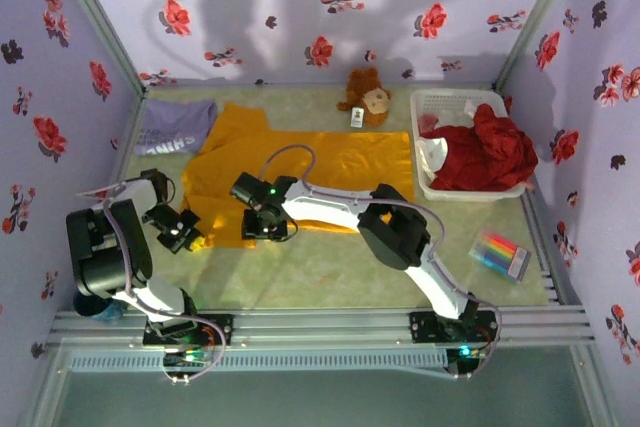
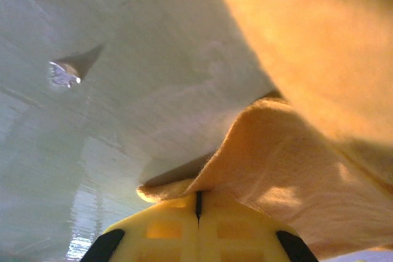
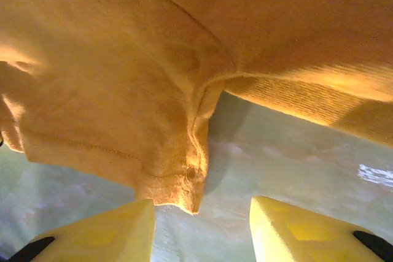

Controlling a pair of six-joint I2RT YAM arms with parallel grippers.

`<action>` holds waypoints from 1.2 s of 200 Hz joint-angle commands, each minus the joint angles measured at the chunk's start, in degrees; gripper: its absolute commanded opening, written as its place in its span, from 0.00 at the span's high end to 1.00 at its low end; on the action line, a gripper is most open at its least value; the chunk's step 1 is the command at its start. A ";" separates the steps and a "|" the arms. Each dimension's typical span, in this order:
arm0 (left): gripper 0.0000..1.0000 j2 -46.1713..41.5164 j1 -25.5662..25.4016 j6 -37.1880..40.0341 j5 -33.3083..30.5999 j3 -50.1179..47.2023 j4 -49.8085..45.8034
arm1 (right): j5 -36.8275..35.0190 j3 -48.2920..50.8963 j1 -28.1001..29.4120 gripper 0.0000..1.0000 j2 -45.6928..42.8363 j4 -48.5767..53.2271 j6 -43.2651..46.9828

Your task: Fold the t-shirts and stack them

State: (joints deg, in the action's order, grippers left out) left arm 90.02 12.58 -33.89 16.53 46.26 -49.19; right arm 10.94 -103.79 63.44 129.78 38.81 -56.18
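Jaws of the left gripper (image 2: 198,228), seen from the left wrist, are pressed fully together. The folded edge of the orange-yellow t-shirt (image 2: 288,151) runs right into their tips and seems nipped there, though the contact itself is hard to make out. Pale table (image 2: 123,90) lies beyond.

From the right wrist, the right gripper (image 3: 202,231) stands partly open and holds nothing. A hemmed corner of the orange-yellow t-shirt (image 3: 153,90) hangs just above the gap, over the table (image 3: 295,157).

From above, the left gripper (image 1: 185,232) sits at the shirt's near-left corner and the right gripper (image 1: 265,222) at its near edge. The orange-yellow t-shirt (image 1: 320,162) is spread mid-table. The lavender t-shirt (image 1: 175,127) lies at the far left, a plush toy (image 1: 365,95) at the back, and a white basket (image 1: 450,102) with red cloth (image 1: 490,152) on the right.
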 commanded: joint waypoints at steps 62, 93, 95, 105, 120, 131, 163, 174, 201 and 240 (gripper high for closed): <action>1.00 -3.06 -0.19 1.45 0.54 -0.64 -0.94 | 2.87 -6.85 0.64 0.85 6.37 5.13 1.08; 1.00 -5.71 -0.19 1.63 0.69 0.24 -2.33 | 1.57 -7.95 0.57 1.00 4.96 5.89 2.36; 1.00 -6.03 -0.19 1.63 0.69 0.39 -2.61 | 1.42 -8.00 0.55 1.00 4.78 5.92 2.45; 1.00 -7.23 -0.19 2.01 0.70 1.67 -3.87 | 0.90 -8.51 0.46 1.00 3.91 6.21 3.02; 1.00 -8.96 -0.19 2.57 0.68 4.22 -6.77 | -0.02 -8.71 0.07 1.00 2.33 6.04 3.19; 1.00 -9.93 -0.19 2.85 0.51 6.51 -8.39 | -0.38 -8.73 -0.51 1.00 1.37 5.85 3.11; 1.00 -10.12 -0.19 2.85 0.49 13.73 -10.87 | -1.12 -8.80 -3.35 1.00 -0.57 5.26 3.58; 1.00 -8.63 -0.19 3.01 0.60 16.45 -11.81 | -0.63 -8.97 -4.59 1.00 -0.58 5.24 3.92; 1.00 -5.32 -0.27 6.04 1.06 19.54 -15.28 | 0.99 -9.89 -6.66 1.00 -0.14 5.80 4.76; 0.85 -4.15 -1.71 7.25 2.64 11.72 -13.90 | 3.65 -11.23 -7.69 1.00 1.69 5.84 4.72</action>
State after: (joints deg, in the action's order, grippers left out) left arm 85.49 12.40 -28.53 17.69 62.89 -60.49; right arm 12.36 -112.92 55.27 131.31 42.94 -52.51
